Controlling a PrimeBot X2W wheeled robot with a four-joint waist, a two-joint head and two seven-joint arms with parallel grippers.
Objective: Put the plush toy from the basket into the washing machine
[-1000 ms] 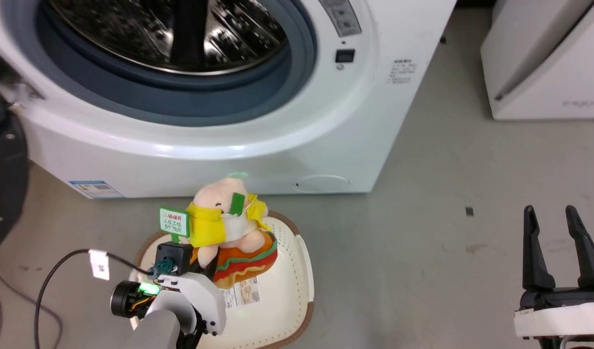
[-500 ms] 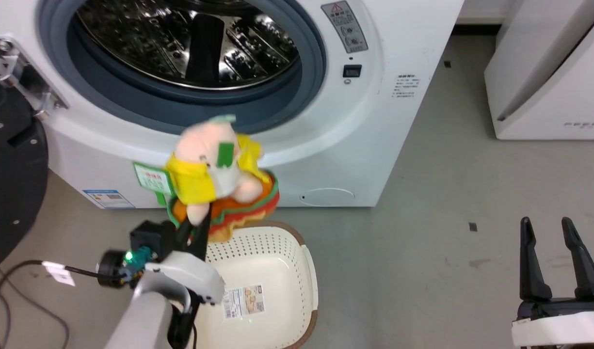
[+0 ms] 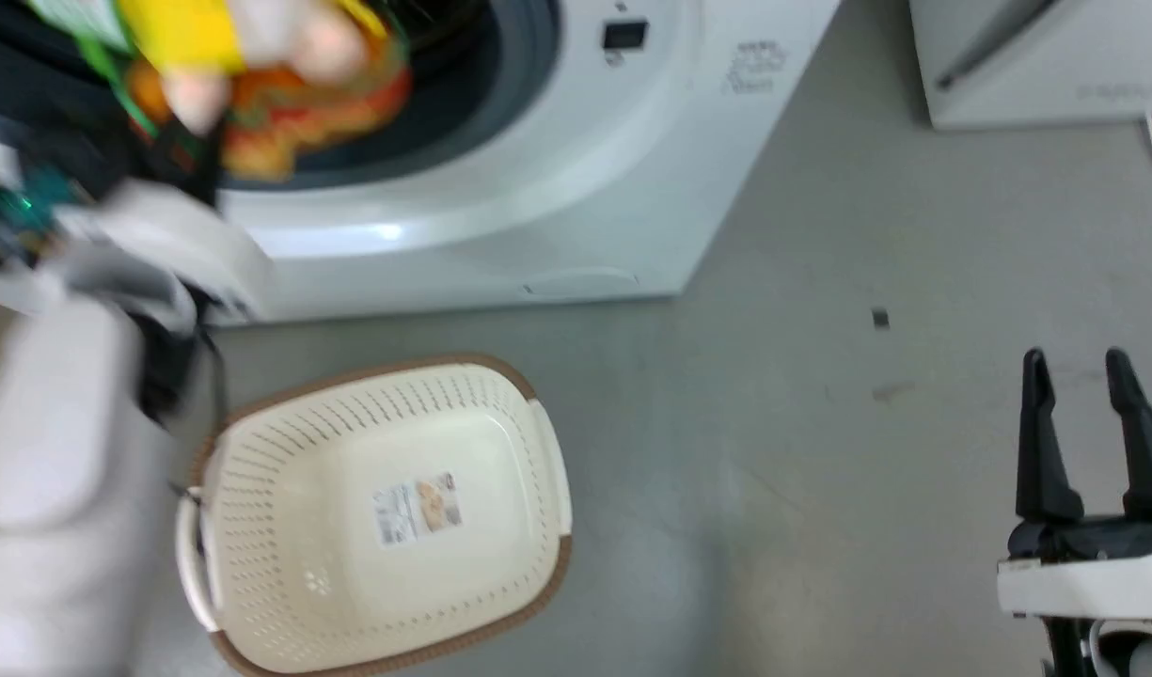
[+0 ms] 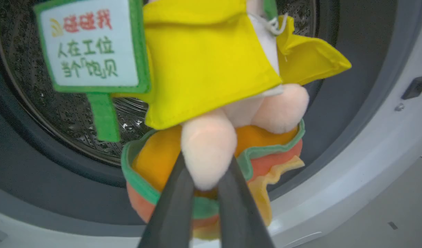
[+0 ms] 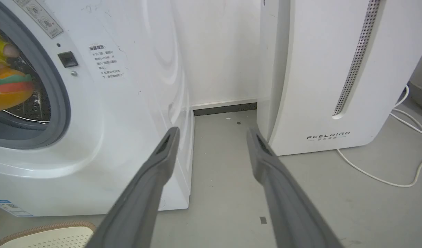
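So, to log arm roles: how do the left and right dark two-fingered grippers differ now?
The left gripper is shut on a limb of the peach-pink plush toy; the right gripper is open and empty. The left is at the grey-gasketed porthole of the white washing machine; the right is over the floor. Both are dark and two-fingered.

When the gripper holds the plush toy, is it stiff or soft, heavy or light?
Probably soft: the plush toy bulges at the leg where the left gripper pinches it. Likely light: that one leg seems to carry it. The hang tag looks floppy and might catch on the gasket.
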